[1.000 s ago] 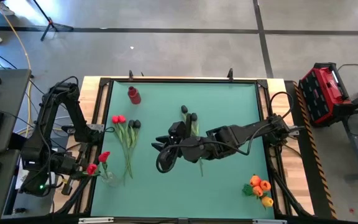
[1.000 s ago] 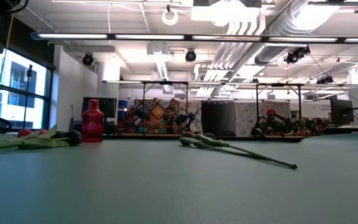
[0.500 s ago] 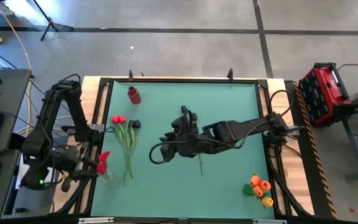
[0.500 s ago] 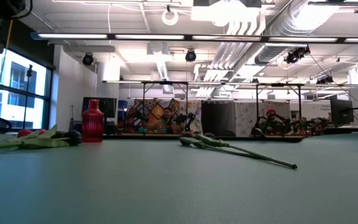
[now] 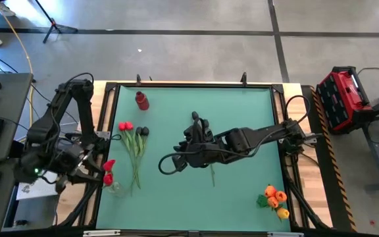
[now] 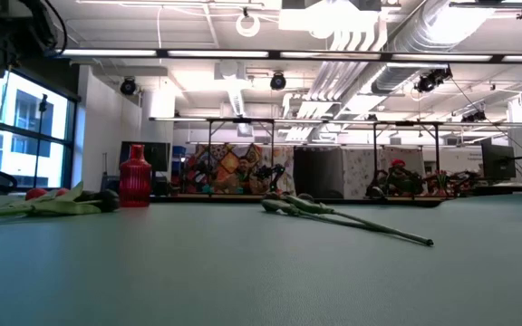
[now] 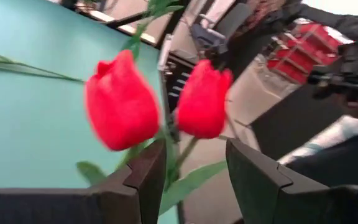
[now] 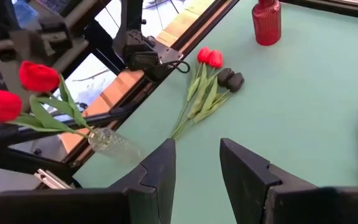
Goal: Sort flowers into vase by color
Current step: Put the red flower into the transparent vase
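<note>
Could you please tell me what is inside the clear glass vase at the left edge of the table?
The clear glass vase holds two red tulips; their green stems run into its mouth. Whether it holds water cannot be seen.

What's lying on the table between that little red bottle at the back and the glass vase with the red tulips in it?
Between the red bottle and the glass vase lies a loose bunch of tulips, two red heads and two black, stems pointing toward the vase. The high view shows it best.

The green-topped table (image 5: pixel 242 105) is carrying a red vase (image 5: pixel 141 100) at 11 o'clock, red and black tulips (image 5: pixel 135 141) at 9, orange tulips (image 5: pixel 274 199) at 4, and black-headed tulips (image 5: pixel 202 128) lying mid-table.
</note>
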{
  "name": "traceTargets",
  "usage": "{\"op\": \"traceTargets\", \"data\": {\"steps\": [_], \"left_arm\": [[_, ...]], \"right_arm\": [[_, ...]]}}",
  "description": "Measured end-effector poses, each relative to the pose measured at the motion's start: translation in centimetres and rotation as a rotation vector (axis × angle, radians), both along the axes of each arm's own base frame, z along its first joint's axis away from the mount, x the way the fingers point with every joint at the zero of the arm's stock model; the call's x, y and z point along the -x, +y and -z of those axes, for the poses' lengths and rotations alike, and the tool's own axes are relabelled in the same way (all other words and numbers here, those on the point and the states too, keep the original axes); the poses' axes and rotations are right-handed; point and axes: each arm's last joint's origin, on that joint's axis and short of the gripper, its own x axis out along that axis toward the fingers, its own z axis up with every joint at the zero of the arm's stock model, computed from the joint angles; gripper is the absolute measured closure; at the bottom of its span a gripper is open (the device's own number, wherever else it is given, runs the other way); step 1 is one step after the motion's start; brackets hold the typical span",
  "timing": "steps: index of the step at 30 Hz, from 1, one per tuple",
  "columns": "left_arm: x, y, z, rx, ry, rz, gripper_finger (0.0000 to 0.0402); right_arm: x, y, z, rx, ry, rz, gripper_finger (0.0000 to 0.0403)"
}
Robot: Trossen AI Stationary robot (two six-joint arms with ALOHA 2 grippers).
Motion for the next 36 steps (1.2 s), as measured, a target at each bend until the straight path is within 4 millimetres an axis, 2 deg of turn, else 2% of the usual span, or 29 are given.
{"op": "traceTargets", "data": {"steps": [5,8,11,15,18,23,28,32,36], "left_arm": [[0.0,0.4,-2.2,0.064,-0.069,0.063,0.0262],[-0.2,1.0,-3.9,0.094,-0.153,0.038,0.0273],[-0.4,2.3,-5.6,0.106,-0.229,-0.056,0.0282],[-0.7,5.0,-6.9,0.13,-0.249,-0.263,0.0291],[-1.1,6.6,-7.8,0.139,-0.247,-0.312,0.0295],[-1.4,7.1,-9.1,0.115,-0.256,-0.339,0.0296],[-1.4,7.8,-10.1,0.078,-0.262,-0.328,0.0296],[-1.4,7.6,-10.6,0.059,-0.268,-0.328,0.0297],[-1.6,6.2,-10.4,0.035,-0.282,-0.325,0.0302]], "right_arm": [[0.2,0.2,0.3,-0.02,0.046,-0.038,0.0289],[0.4,0.1,1.0,-0.013,0.11,-0.046,0.0289],[0.6,0.1,2.5,-0.022,0.205,-0.027,0.0289],[0.8,0.2,4.6,-0.035,0.297,0.014,0.0289],[0.9,0.4,5.7,-0.045,0.343,-0.001,0.0289],[1.2,0.5,7.8,-0.009,0.445,-0.018,0.0289],[0.7,-0.9,10.0,0.004,0.534,-0.092,0.0289],[-0.6,-1.8,10.0,0.009,0.475,-0.202,0.0289],[-1.4,-2.8,9.4,0.003,0.408,-0.263,0.0289]]}}
